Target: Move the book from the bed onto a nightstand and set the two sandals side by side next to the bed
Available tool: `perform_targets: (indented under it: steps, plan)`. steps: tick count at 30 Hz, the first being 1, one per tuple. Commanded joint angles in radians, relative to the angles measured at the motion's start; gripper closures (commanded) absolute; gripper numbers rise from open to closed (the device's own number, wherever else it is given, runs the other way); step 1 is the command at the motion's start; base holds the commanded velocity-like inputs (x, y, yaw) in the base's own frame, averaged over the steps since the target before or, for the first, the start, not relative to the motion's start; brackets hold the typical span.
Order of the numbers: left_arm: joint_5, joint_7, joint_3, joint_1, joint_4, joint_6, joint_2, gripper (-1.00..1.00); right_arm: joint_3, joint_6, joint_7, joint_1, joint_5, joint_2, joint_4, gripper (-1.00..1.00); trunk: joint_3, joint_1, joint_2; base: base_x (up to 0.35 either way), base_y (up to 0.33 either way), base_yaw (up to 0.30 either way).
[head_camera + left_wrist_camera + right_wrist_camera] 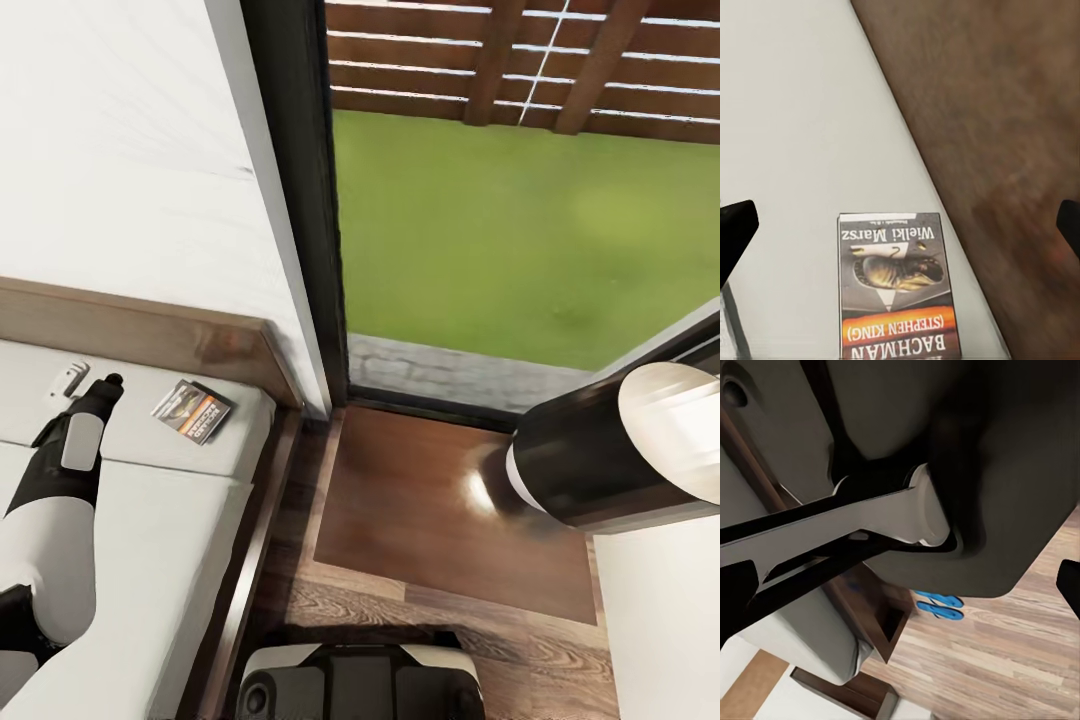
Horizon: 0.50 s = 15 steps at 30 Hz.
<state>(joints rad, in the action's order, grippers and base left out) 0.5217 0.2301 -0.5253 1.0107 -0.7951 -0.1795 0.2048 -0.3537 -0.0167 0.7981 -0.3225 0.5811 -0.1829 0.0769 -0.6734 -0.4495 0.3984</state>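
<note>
dark orange-banded book (192, 411), off-white bed (180, 540), blue sandals (940, 605)

The bed (150, 500) occupies the left of the head view, its headboard (150, 335) against the wall (120, 150) behind it. The book (192, 411) lies flat on the mattress near the headboard, towards the bed's right edge, with the left gripper (88, 382) just to its left, above the mattress. Right of the bed stands the nightstand (420, 520), set in the corner before the window (520, 200). Grass and a fence (520, 60) lie beyond the glass. The right arm (600, 450) reaches over the nightstand's right side. In the right wrist view, the two sandals (940, 605) lie side by side on the floor (1005, 660), beside the bed frame.
</note>
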Motion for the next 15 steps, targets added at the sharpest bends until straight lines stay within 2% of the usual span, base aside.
perform_targets:
  steps: [1, 15]
  plan:
    - [0.009, 0.005, 0.000, 0.000, -0.002, -0.005, 0.000, -1.00, -0.008, -0.002, 0.006, -0.001, 0.010, 0.000, 0.003, -1.00, -0.003, 0.000, 0.002, 0.000, 0.000, 0.000]
    - [0.009, 0.005, -0.001, 0.000, 0.001, -0.005, -0.001, -1.00, -0.008, -0.002, 0.006, -0.002, 0.010, 0.000, 0.003, -1.00, -0.025, 0.000, 0.002, 0.000, 0.000, 0.000]
